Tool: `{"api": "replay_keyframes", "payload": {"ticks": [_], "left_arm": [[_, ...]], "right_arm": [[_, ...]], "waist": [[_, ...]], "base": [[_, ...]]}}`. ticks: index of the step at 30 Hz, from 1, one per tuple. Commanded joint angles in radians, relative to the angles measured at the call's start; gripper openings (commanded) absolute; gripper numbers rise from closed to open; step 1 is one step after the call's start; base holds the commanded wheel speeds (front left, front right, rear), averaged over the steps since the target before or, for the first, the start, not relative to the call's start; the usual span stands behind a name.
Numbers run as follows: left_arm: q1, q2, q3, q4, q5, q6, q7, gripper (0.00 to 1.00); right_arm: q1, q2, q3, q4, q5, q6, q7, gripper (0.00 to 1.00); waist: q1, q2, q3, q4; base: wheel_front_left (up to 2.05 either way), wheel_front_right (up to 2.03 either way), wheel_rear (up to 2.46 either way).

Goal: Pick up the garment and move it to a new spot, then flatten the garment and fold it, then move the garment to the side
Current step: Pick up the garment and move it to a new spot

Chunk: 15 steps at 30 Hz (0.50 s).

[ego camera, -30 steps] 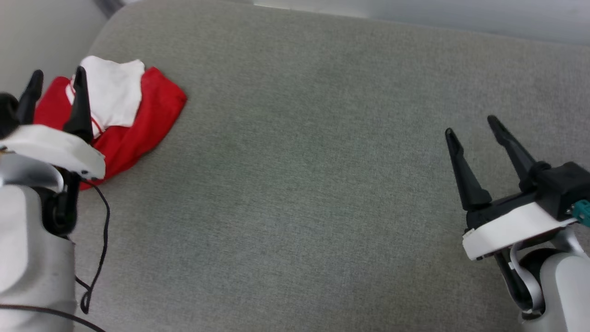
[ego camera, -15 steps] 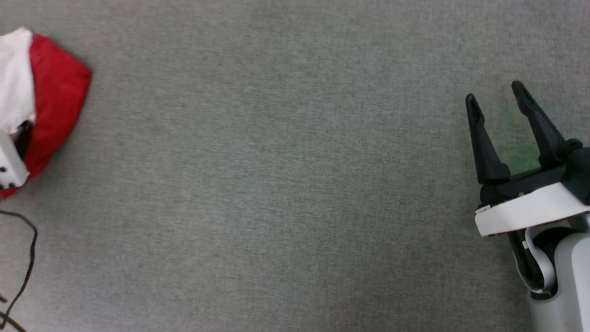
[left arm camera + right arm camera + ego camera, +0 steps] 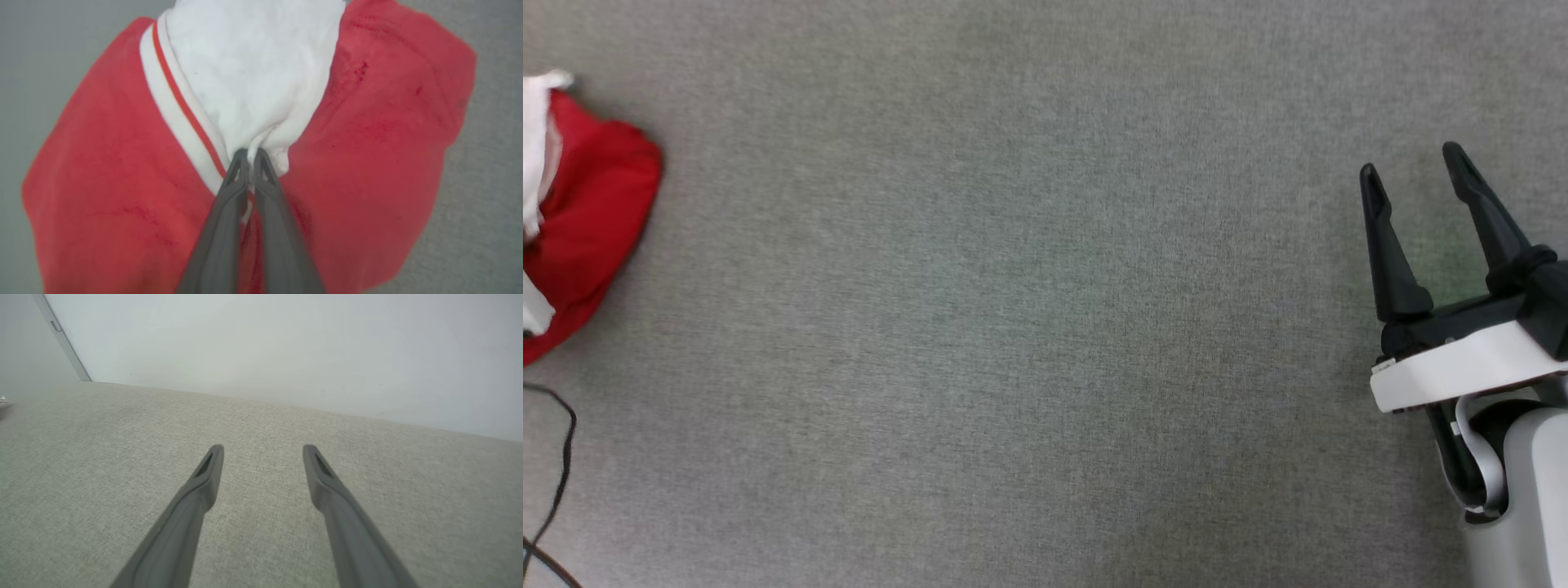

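Note:
The garment (image 3: 584, 220) is a bunched red shirt with a white sleeve, lying at the far left edge of the head view on the grey cushion. In the left wrist view the garment (image 3: 367, 134) spreads red around a white sleeve with striped trim. My left gripper (image 3: 250, 157) is shut on a pinch of that white sleeve fabric, which puckers toward the tips. My right gripper (image 3: 1414, 163) stands open over bare cushion at the right of the head view, far from the garment. In its own wrist view the right gripper (image 3: 263, 453) has nothing between its fingers.
A grey fabric cushion (image 3: 1029, 327) spreads under everything. A pale wall (image 3: 286, 343) rises behind its far edge. A thin black cable (image 3: 560, 465) loops at the lower left of the head view.
The head camera swung, pushing the garment to the left edge. My left gripper has gone from open beside the garment to shut on its white sleeve. The right gripper stays open.

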Motion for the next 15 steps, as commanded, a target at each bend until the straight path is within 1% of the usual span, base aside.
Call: {"api": "replay_keyframes", "payload": {"ticks": [1,2,3,8,12,15], "left_arm": [[-0.034,0.016,-0.006,0.004,0.002,0.002,-0.066,0.00],[-0.042,0.018,-0.008,0.014,0.001,0.002,-0.109,0.00],[-0.042,0.018,-0.008,0.014,0.001,0.002,-0.109,0.00],[-0.114,0.004,-0.034,0.062,0.028,0.002,-0.287,0.00],[-0.159,-0.015,-0.054,0.086,0.048,0.002,-0.439,0.00],[-0.183,-0.037,-0.071,0.095,0.055,0.002,-0.493,0.00]], "right_arm": [[0.014,0.010,-0.006,0.008,0.009,0.000,-0.005,1.00],[0.018,0.011,-0.006,0.014,-0.001,0.000,-0.007,1.00],[0.018,0.011,-0.006,0.014,-0.001,0.000,-0.007,1.00],[0.050,0.036,-0.018,0.040,0.015,0.000,-0.016,1.00],[0.079,0.060,-0.021,0.061,0.024,0.000,-0.027,1.00],[0.106,0.072,-0.030,0.076,0.030,0.000,-0.032,1.00]], "waist": [[-0.0002,0.0000,-0.044,0.012],[-0.0002,0.0000,-0.061,0.014],[-0.0002,0.0000,-0.061,0.014],[-0.0002,0.0000,-0.158,0.030],[-0.0002,0.0000,-0.240,0.023],[-0.0002,0.0000,-0.297,0.007]], "base": [[0.00,0.00,0.00],[0.00,0.00,0.00],[0.00,0.00,0.00],[0.00,0.00,0.00],[0.00,0.00,0.00],[0.00,0.00,0.00]]}}
